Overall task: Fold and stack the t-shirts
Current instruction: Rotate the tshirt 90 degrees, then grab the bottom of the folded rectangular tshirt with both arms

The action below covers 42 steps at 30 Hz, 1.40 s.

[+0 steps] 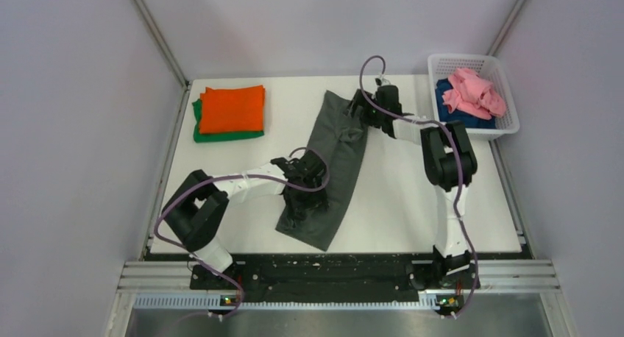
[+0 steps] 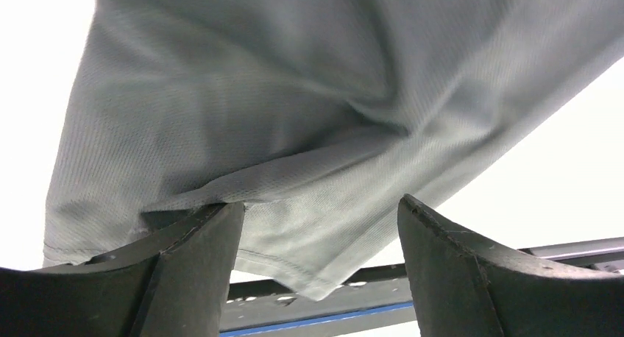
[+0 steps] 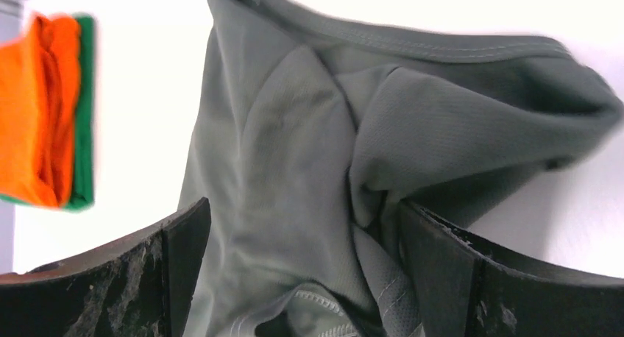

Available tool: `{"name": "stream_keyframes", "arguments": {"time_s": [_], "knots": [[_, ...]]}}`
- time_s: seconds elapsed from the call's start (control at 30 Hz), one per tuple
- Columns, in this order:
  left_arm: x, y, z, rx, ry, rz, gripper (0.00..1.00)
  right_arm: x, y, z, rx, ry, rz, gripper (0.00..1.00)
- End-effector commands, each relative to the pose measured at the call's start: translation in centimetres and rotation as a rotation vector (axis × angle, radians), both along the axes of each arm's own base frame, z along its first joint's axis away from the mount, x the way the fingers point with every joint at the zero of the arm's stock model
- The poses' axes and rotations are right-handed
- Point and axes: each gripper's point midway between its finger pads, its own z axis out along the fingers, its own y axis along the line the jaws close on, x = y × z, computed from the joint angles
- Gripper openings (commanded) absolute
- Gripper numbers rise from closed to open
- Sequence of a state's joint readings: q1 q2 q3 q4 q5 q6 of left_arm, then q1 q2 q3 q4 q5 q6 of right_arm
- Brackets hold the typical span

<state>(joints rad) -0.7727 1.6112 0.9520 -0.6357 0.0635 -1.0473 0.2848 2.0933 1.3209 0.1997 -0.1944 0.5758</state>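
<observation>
A dark grey t-shirt (image 1: 335, 160) lies as a long narrow strip slanting down the middle of the table. My left gripper (image 1: 298, 199) is low over its near end. Its jaws are open, with a hemmed corner of the grey cloth (image 2: 316, 204) between them and a fold resting on the left finger (image 2: 193, 263). My right gripper (image 1: 360, 105) is at the shirt's far end, jaws wide open astride the bunched collar area (image 3: 309, 204). An orange t-shirt (image 1: 232, 107) lies folded on a green one (image 1: 221, 135) at the far left.
A white mesh basket (image 1: 506, 101) at the far right corner holds a pink shirt (image 1: 472, 91) on a dark blue one (image 1: 444, 101). The black rail (image 1: 331, 267) runs along the near edge of the table. White walls enclose the table.
</observation>
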Motion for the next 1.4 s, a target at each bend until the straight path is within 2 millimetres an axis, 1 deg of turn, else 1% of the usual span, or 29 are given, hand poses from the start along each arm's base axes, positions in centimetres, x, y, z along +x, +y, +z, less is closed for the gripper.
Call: {"name": "stream_keyframes", "arguments": {"time_s": [0.0, 0.03, 0.07, 0.13, 0.17, 0.27, 0.3, 0.33, 0.4, 0.47, 0.5, 0.53, 0.57, 0.6, 0.7, 0.73, 0.77, 0.8, 0.87, 0.9, 0.93, 1.0, 1.07, 1.13, 1.17, 1.2, 1.27, 1.33, 1.37], "knots": [[1.9, -3.1, 1.8, -0.011, -0.042, 0.057, 0.81, 3.9, 3.3, -3.6, 0.058, 0.056, 0.107, 0.95], [2.5, -3.2, 2.2, 0.007, -0.062, 0.073, 0.81, 4.8, 3.7, -3.8, 0.069, 0.048, 0.104, 0.95], [2.6, -3.4, 2.5, 0.005, -0.068, 0.081, 0.81, 5.6, 4.2, -3.9, 0.079, 0.036, 0.100, 0.95], [2.9, -4.1, 3.1, -0.020, -0.083, 0.084, 0.82, 7.4, 4.9, -2.9, 0.099, -0.002, 0.094, 0.95], [3.0, -4.4, 3.3, -0.035, -0.090, 0.080, 0.82, 8.0, 5.3, -2.4, 0.105, -0.010, 0.101, 0.95], [3.2, -4.7, 4.1, -0.050, -0.102, 0.068, 0.82, 8.6, 6.4, 0.9, 0.093, -0.055, 0.158, 0.95], [3.3, -4.5, 4.4, -0.044, -0.109, 0.069, 0.82, 8.9, 6.5, 2.7, 0.073, -0.091, 0.176, 0.95], [3.3, -4.4, 4.7, -0.039, -0.119, 0.067, 0.82, 8.8, 6.6, 4.1, 0.038, -0.109, 0.200, 0.95], [3.3, -3.8, 5.7, -0.033, -0.145, 0.065, 0.82, 8.8, 6.2, 7.6, -0.004, -0.152, 0.218, 0.96], [3.2, -2.5, 6.7, -0.007, -0.180, 0.075, 0.83, 8.0, 5.5, 10.7, -0.047, -0.187, 0.224, 0.96], [3.1, -1.8, 7.4, 0.004, -0.203, 0.079, 0.83, 7.5, 5.0, 11.9, -0.070, -0.201, 0.220, 0.96], [2.9, -1.0, 8.0, 0.011, -0.223, 0.083, 0.84, 6.6, 4.4, 12.7, -0.096, -0.209, 0.211, 0.97], [2.7, -0.1, 8.7, 0.015, -0.248, 0.092, 0.85, 5.7, 3.6, 12.9, -0.122, -0.206, 0.198, 0.97], [2.3, 0.9, 9.4, 0.018, -0.273, 0.101, 0.86, 4.4, 2.9, 14.5, -0.142, -0.227, 0.188, 0.97], [1.2, 4.2, 10.8, 0.030, -0.344, 0.147, 0.91, 0.3, 0.9, 14.4, -0.185, -0.208, 0.156, 0.97], [0.8, 5.4, 10.8, 0.038, -0.368, 0.169, 0.96, -1.6, 0.3, 13.0, -0.190, -0.168, 0.150, 0.97], [0.5, 6.4, 10.6, 0.040, -0.389, 0.188, 0.98, -3.3, 0.2, 12.6, -0.185, -0.149, 0.152, 0.97], [0.2, 7.3, 10.5, 0.032, -0.406, 0.202, 0.99, -5.1, 0.2, 12.0, -0.183, -0.128, 0.161, 0.97], [-0.3, 8.7, 9.9, 0.023, -0.410, 0.225, 0.99, -9.2, 1.0, 10.5, -0.198, -0.072, 0.186, 0.97], [-0.6, 9.2, 9.5, 0.019, -0.399, 0.232, 0.99, -11.4, 1.4, 9.4, -0.221, -0.032, 0.202, 0.97], [-0.8, 9.5, 9.0, 0.014, -0.384, 0.232, 0.99, -14.0, 2.4, 8.3, -0.246, 0.010, 0.239, 0.97], [-1.6, 9.4, 7.8, -0.003, -0.330, 0.208, 0.99, -18.8, 3.8, 6.2, -0.259, 0.081, 0.299, 0.97], [-2.0, 8.7, 6.5, -0.026, -0.286, 0.173, 0.99, -23.2, 5.1, 4.5, -0.240, 0.157, 0.357, 0.97], [-2.3, 6.7, 5.4, -0.100, -0.247, 0.116, 0.99, -27.3, 6.0, 3.0, -0.216, 0.240, 0.416, 0.95], [-2.5, 5.6, 5.0, -0.142, -0.224, 0.086, 0.97, -29.2, 6.2, 2.3, -0.212, 0.281, 0.444, 0.92], [-2.7, 4.6, 4.7, -0.178, -0.198, 0.057, 0.96, -30.9, 6.2, 1.6, -0.215, 0.317, 0.459, 0.91], [-2.9, 3.4, 4.2, -0.198, -0.151, 0.010, 0.90, -33.9, 6.3, 0.7, -0.198, 0.380, 0.486, 0.88], [-2.8, 3.1, 3.4, -0.176, -0.120, -0.013, 0.86, -35.8, 6.0, -0.2, -0.194, 0.419, 0.488, 0.84], [-2.8, 3.2, 2.9, -0.158, -0.107, -0.019, 0.85, -36.4, 6.1, -0.3, -0.183, 0.427, 0.488, 0.82]]}}
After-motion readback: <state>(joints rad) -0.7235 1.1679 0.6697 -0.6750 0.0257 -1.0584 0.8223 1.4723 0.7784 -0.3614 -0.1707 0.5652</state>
